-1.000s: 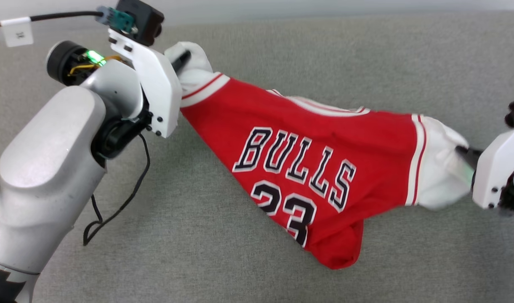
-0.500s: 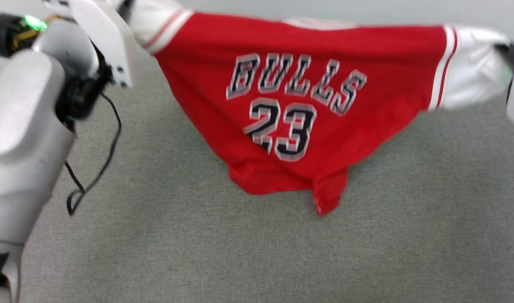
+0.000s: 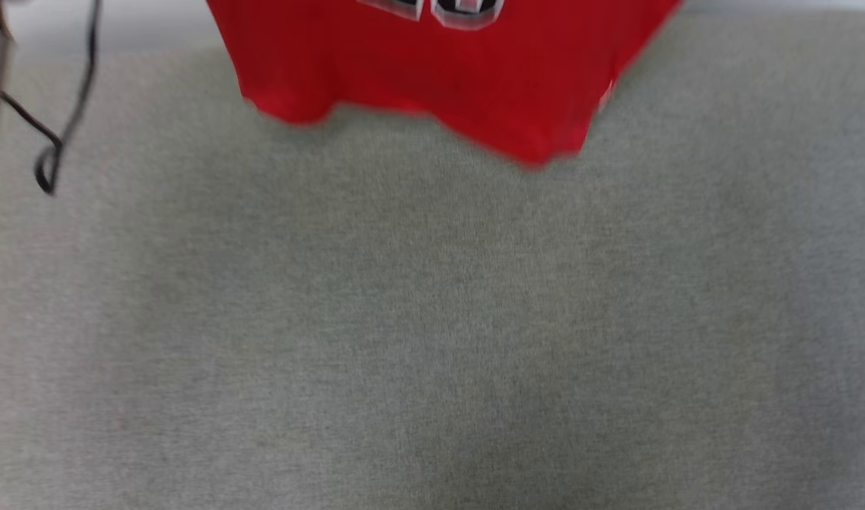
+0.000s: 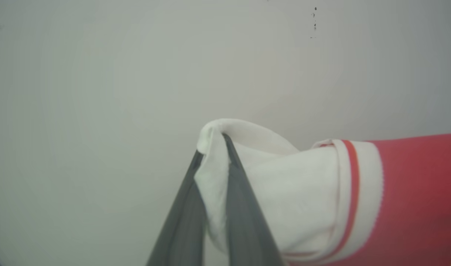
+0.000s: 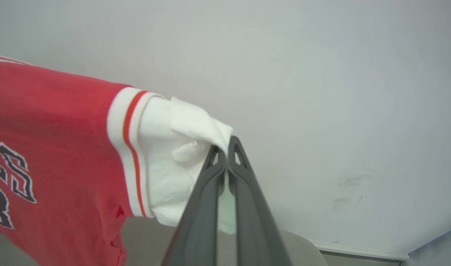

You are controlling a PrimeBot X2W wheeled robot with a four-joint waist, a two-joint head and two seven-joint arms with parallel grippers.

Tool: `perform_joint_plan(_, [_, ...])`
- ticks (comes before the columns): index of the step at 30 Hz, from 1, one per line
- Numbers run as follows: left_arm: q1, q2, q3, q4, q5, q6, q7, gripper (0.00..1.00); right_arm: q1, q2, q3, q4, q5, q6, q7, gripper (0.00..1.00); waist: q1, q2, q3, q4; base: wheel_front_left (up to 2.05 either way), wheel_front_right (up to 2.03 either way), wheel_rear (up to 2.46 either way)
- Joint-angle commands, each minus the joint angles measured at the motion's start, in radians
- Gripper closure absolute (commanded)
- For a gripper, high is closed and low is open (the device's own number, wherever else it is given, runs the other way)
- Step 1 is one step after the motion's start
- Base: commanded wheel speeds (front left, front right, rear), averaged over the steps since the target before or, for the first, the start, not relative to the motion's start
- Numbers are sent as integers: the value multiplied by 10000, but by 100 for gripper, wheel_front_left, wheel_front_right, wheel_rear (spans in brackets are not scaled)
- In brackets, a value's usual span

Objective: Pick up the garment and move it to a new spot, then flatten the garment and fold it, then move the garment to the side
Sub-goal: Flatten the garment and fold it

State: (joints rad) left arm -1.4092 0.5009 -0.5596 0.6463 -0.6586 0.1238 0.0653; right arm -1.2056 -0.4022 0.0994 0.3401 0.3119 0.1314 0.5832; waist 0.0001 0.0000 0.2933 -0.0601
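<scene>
1. A soft grey cloth surface (image 3: 432,319) takes up most of the head view. A plain pale wall (image 4: 99,74) stands behind the fingers in both wrist views.
2. The red jersey (image 3: 432,71) hangs in the air at the top middle of the head view. Its bottom edge dangles just over the grey cloth. The picture is too blurry to tell if it touches.
3. The left gripper (image 4: 212,146) is pinched tight on one white sleeve (image 4: 291,192), low in the middle of the left wrist view.
4. The right gripper (image 5: 224,144) is pinched tight on the other white sleeve (image 5: 173,155), near the middle of the right wrist view.
5. I think the step is carrying the jersey to a new spot. To do it well, hold both sleeves level and well apart, so the shirt hangs wide. Then go down slowly, let the bottom edge land first, and lay the rest out flat.
6. A black cable (image 3: 57,134) dangles at the upper left of the head view. Best not to let it snag the shirt.
</scene>
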Motion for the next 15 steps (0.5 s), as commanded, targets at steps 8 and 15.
perform_joint_plan(8, [-2238, 133, 360, 429, 563, 55, -1387, 100, -2464, 419, -228, 1176, -834, -16, -2173, 100, -1, 0, 2295, -321, 0, 0, 0])
perform_joint_plan(15, [-3513, 249, 371, 472, 913, -154, -2058, 100, -3741, 643, -159, 1750, -1014, -14, -3617, 100, -1, 0, 3566, -490, 0, 0, 0])
